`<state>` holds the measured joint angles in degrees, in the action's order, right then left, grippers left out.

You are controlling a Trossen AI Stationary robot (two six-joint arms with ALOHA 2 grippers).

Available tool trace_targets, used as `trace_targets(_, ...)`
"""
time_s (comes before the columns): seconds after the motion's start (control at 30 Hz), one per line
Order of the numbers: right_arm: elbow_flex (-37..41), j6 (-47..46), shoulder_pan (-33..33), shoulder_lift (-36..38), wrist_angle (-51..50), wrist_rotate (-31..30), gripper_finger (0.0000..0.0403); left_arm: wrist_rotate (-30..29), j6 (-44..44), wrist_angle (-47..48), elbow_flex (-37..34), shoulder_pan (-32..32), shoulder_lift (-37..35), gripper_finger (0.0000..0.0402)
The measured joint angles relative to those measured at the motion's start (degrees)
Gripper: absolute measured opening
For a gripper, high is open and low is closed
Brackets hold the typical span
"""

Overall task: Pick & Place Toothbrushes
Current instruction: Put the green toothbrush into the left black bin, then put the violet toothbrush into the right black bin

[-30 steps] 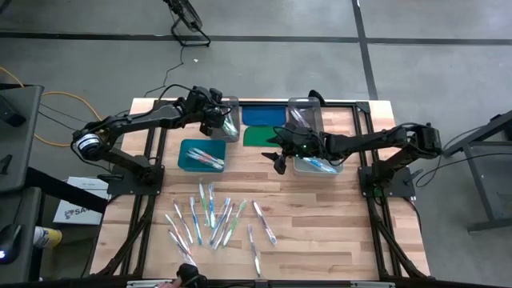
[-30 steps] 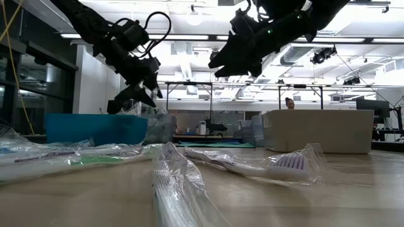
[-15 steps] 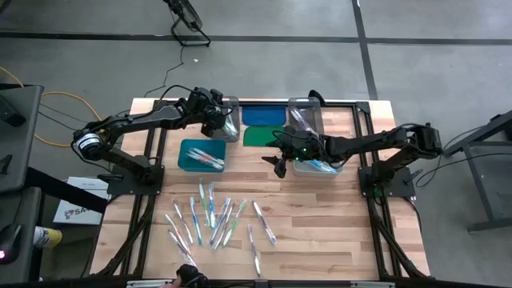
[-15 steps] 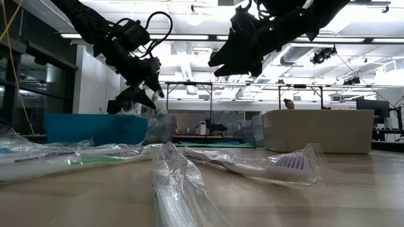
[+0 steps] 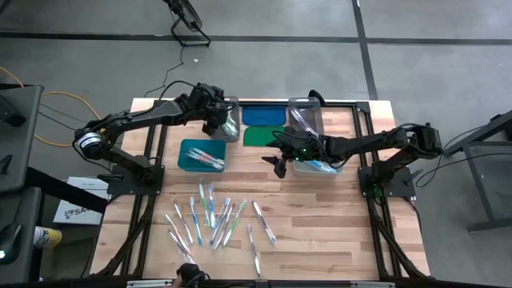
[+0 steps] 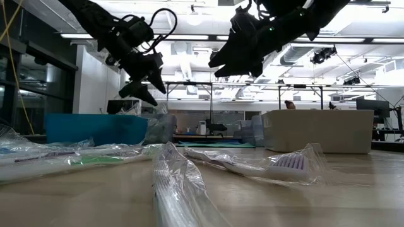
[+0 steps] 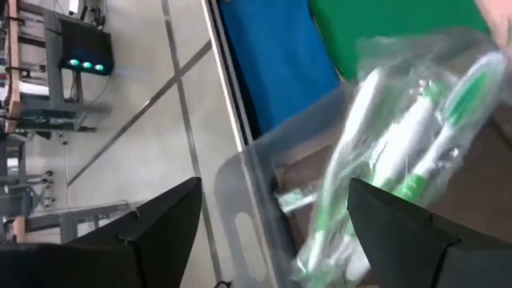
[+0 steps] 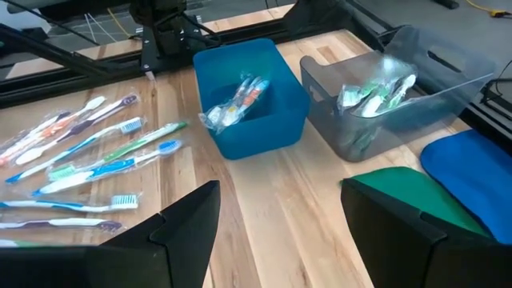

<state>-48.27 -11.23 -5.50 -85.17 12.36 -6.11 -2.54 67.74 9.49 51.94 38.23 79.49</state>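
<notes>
Two claws stood released: left claw [image 5: 214, 122] over clear bin [image 5: 227, 120], right claw [image 5: 278, 161] mid-frame. Toothbrushes [image 5: 214, 220] lay lower-centre on counter [image 5: 320, 216]; both wrist views showed green-bristled wrapped ones [image 7: 416, 136] binned. No legible writing.

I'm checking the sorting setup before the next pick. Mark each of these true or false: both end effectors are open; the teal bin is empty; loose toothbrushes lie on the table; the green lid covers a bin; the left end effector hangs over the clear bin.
1. Both end effectors are open. True: the left end effector and the right end effector hold nothing.
2. The teal bin is empty. False: it holds wrapped toothbrushes.
3. Loose toothbrushes lie on the table. True.
4. The green lid covers a bin. False: it lies flat on the table beside the blue lid.
5. The left end effector hangs over the clear bin. True.
</notes>
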Motion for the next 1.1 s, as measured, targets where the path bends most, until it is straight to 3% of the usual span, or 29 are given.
trace_targets(0.33, 0.00, -0.79, 0.73, 0.00, -1.02, 0.04, 0.0254, -0.02, -2.47, 5.06, 0.13, 0.04, -1.62, 0.0303)
trace_targets(0.53, 0.00, -1.02, 1.39, 0.00, -2.50, 0.02, 0.0254, 13.38, -4.62, 6.08, 0.13, -0.01, -3.14, 0.0285)
trace_targets(0.7, 0.00, -1.03, 1.40, 0.00, -2.55, 0.02, 0.0254, 17.36, -6.49, 6.17, 0.13, -0.45, -1.06, 0.0214)
trace_targets(1.0, 0.00, -1.34, 1.44, 0.00, -4.10, 0.13, 0.0254, 24.78, -8.02, 12.14, 0.11, -0.38, -1.93, 0.0026)
trace_targets(1.1, -0.01, -3.23, 1.81, -0.01, -6.66, 0.34, 0.0254, 26.86, -8.06, 15.56, -0.14, -0.75, -3.50, 0.0010)
